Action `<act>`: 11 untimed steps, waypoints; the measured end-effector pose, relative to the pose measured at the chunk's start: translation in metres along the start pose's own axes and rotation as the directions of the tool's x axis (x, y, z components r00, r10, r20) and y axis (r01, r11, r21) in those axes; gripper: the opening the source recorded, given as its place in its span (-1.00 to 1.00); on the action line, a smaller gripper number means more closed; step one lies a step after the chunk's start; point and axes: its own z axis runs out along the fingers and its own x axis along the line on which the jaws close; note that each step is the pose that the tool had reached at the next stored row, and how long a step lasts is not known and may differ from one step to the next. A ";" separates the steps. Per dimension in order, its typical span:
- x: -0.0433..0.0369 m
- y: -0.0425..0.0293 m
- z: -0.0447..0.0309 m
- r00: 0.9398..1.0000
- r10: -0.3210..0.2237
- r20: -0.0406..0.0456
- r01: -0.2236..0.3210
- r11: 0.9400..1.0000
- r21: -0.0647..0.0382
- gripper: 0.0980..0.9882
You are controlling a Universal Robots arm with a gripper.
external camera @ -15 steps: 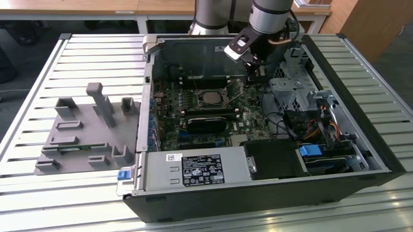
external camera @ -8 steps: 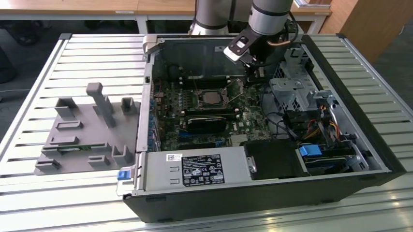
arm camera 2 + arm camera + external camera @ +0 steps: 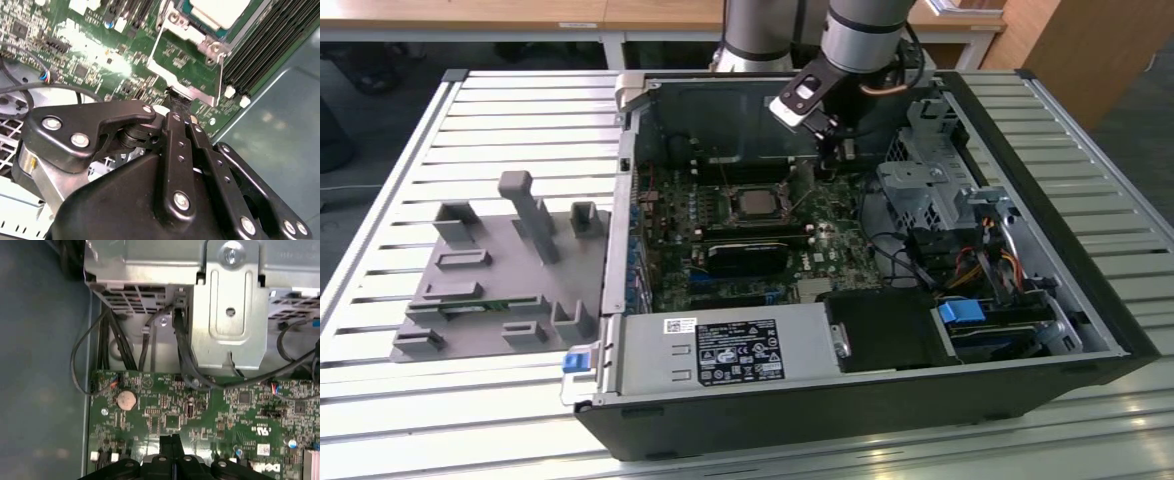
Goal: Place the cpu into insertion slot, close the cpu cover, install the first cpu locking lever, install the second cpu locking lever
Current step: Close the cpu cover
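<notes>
Tool (image 3: 176, 96) closed tight, tips at the free edge of the raised cpu cover (image 3: 200, 93); cpu (image 3: 220, 10) seated beyond.

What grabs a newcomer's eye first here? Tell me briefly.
The open PC case on the slatted table, with the arm reaching into it. In the second wrist view its jaws, closed, sit at the edge of the open cover, beside the cpu.
</notes>
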 end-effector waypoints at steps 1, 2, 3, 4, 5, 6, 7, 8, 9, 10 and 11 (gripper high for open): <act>0.0001 -0.0024 0.0000 1.000 0.000 0.000 0.000 1.000 0.000 -0.97; 0.0001 -0.0049 0.0000 1.000 0.000 0.000 0.000 1.000 0.000 -0.97; 0.0002 -0.0075 0.0000 1.000 0.000 0.000 0.000 1.000 0.000 -0.97; 0.0003 -0.0103 -0.0001 1.000 0.000 0.000 0.000 1.000 0.000 -0.97; 0.0004 -0.0130 -0.0001 1.000 0.000 0.000 0.000 1.000 0.000 -0.97; 0.0005 -0.0155 0.0000 1.000 0.000 0.000 0.000 1.000 0.000 -0.97; 0.0005 -0.0180 0.0000 1.000 0.000 0.000 0.000 1.000 0.000 -0.97; 0.0006 -0.0204 0.0002 1.000 0.000 0.000 0.000 1.000 0.000 -0.97; 0.0006 -0.0225 0.0003 1.000 0.000 0.000 0.000 1.000 0.000 -0.97; 0.0007 -0.0245 0.0006 1.000 0.000 0.000 0.000 1.000 0.000 -0.97; 0.0007 -0.0261 0.0009 1.000 0.000 0.000 0.000 1.000 0.000 -0.97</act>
